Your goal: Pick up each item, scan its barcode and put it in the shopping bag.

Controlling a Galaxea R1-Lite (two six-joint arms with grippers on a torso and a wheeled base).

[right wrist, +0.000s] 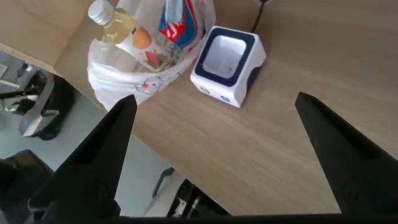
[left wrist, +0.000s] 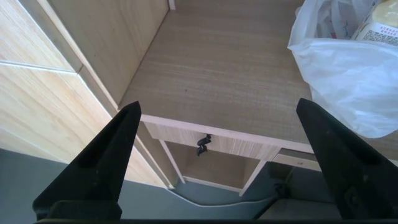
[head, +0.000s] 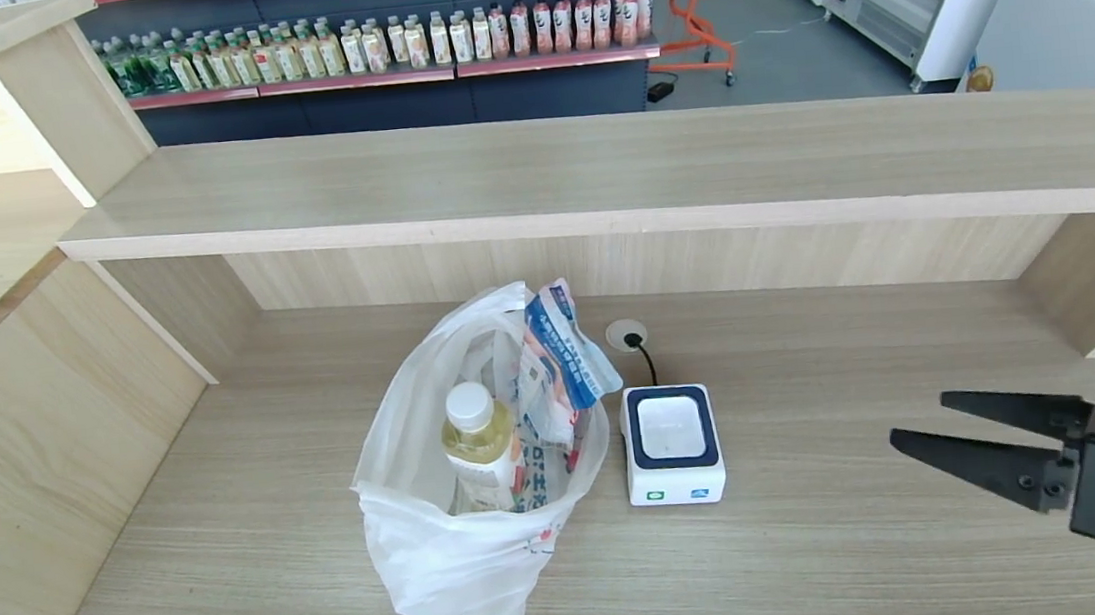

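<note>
Left of right end effector stands the bag.

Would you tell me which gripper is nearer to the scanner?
Right. The right gripper hangs over the counter right of the scanner; the left gripper is near the counter's front edge, left of the bag.

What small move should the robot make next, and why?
Probably draw the open right pincer back: the drink bottle and the snack packet already sit in the shopping bag beside the scanner, and the pincer holds nothing.
</note>
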